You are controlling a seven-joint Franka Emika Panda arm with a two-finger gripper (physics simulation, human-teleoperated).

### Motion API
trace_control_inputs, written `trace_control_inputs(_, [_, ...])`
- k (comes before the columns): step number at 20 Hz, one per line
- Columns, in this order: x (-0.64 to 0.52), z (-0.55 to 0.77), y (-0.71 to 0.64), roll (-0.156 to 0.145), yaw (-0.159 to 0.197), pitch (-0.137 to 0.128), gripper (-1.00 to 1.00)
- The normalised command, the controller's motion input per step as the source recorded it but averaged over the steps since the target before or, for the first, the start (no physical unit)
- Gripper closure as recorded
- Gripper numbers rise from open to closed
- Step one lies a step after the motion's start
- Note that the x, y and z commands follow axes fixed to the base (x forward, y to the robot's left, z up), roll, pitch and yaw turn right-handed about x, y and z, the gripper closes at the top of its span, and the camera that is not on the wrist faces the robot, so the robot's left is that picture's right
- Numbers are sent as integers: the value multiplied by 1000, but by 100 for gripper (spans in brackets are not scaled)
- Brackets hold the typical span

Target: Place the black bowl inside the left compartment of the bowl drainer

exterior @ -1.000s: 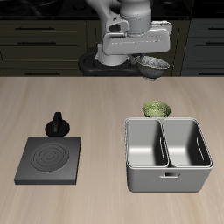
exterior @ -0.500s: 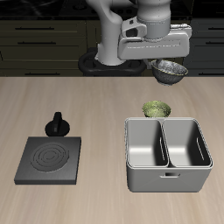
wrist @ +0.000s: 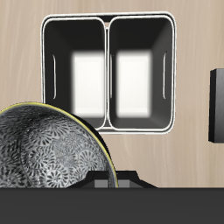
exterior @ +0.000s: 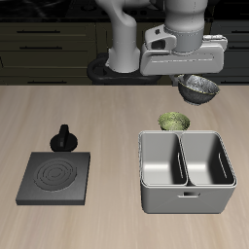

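My gripper [exterior: 197, 80] is shut on the rim of the black bowl [exterior: 198, 88], which hangs tilted in the air above the table, back of the bowl drainer [exterior: 186, 171]. In the wrist view the bowl [wrist: 48, 149] shows its pale speckled inside close to the camera, and the grey drainer [wrist: 108, 24] lies below with both deep compartments bare. The bowl is high over the drainer's far edge, nearer the compartment that lies under my gripper's side. My fingertips show on both sides of the bowl's rim.
An olive-green patterned bowl [exterior: 173, 122] sits on the table just behind the drainer. A flat black square plate with rings [exterior: 55, 177] and a small black knobbed piece [exterior: 64, 137] lie across the table; the plate's edge [wrist: 217, 106] shows in the wrist view.
My gripper has carried the black bowl sideways and slightly down, from above the drainer's middle wall toward the far compartment's side.
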Motion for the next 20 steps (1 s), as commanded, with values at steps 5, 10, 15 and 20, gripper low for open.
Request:
trace_control_inputs(5, [309,7,44,-29,0,28,100])
trace_control_inputs(10, [151,12,92,0,8,4,100])
trace_control_inputs(15, [256,57,77,-23,5,8,100])
trace_control_inputs(20, [128,21,26,-10,10,-1,100])
